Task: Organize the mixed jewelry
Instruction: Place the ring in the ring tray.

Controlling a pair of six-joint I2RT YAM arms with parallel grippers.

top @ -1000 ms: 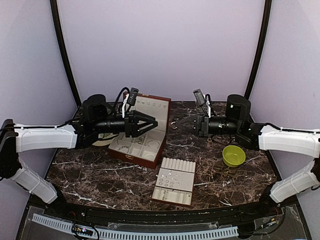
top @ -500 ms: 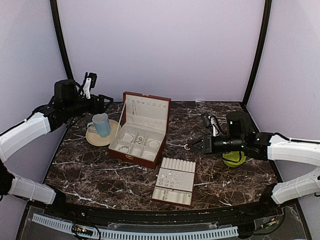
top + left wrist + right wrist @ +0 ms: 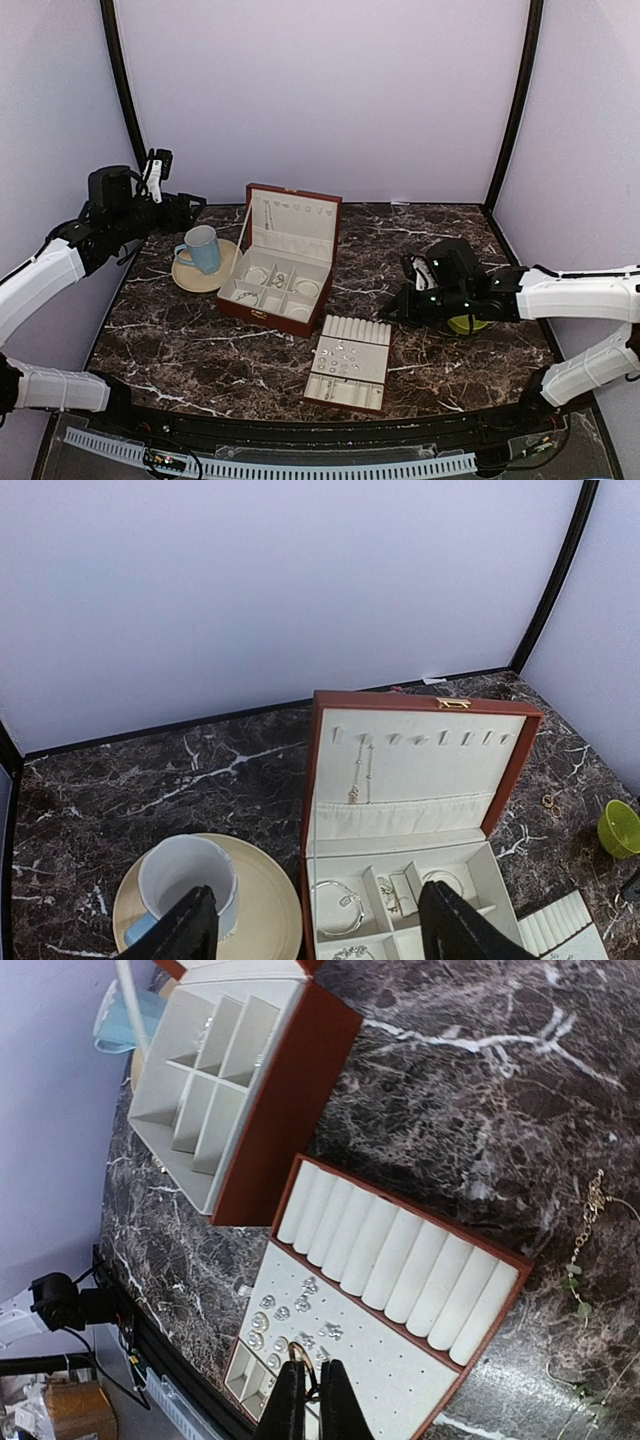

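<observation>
My right gripper (image 3: 311, 1365) is shut on a small thin ring (image 3: 300, 1358), which sticks out from its tips by the far right corner of the cream ring tray (image 3: 420, 1360). Several silvery studs (image 3: 275, 1312) sit in that tray's pad. From above, the right gripper (image 3: 388, 311) hovers just right of the tray (image 3: 352, 385). The open reddish-brown box (image 3: 420, 750) holds a hoop bracelet (image 3: 338, 908) and a chain (image 3: 357, 770) hung on its lid. My left gripper (image 3: 320, 930) is open and empty, raised high behind the mug (image 3: 200, 248). Loose chains (image 3: 590, 1205) lie on the marble.
A blue mug (image 3: 185, 880) stands on a cream saucer (image 3: 270, 920) left of the box (image 3: 285, 265). A green bowl (image 3: 468, 322) sits under my right arm. Two tiny rings (image 3: 550, 802) lie on the marble right of the box. Purple walls close in the back and sides.
My left arm has drawn back from over the box to the far left and its jaws have widened. My right gripper has carried the ring forward and down, to beside the ring tray.
</observation>
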